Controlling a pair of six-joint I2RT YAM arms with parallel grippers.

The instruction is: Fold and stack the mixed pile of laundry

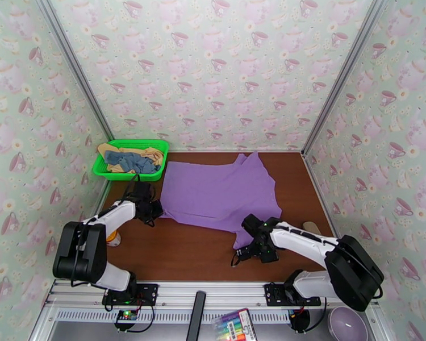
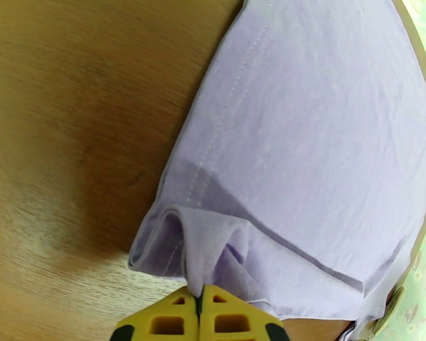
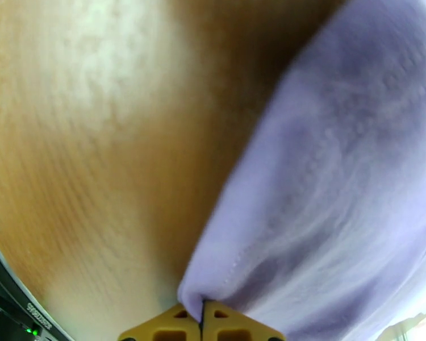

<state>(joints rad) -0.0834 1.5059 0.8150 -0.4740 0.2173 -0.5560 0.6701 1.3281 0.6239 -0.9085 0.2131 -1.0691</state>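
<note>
As left pincer and right pincer pinch its eight and five o'clock corners, the T-shirt looks limp and light.

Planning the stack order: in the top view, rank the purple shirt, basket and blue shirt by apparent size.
Largest: purple shirt, spread flat.
Then: basket.
Smallest: blue shirt, crumpled inside it, so its real size is unsure.
</note>
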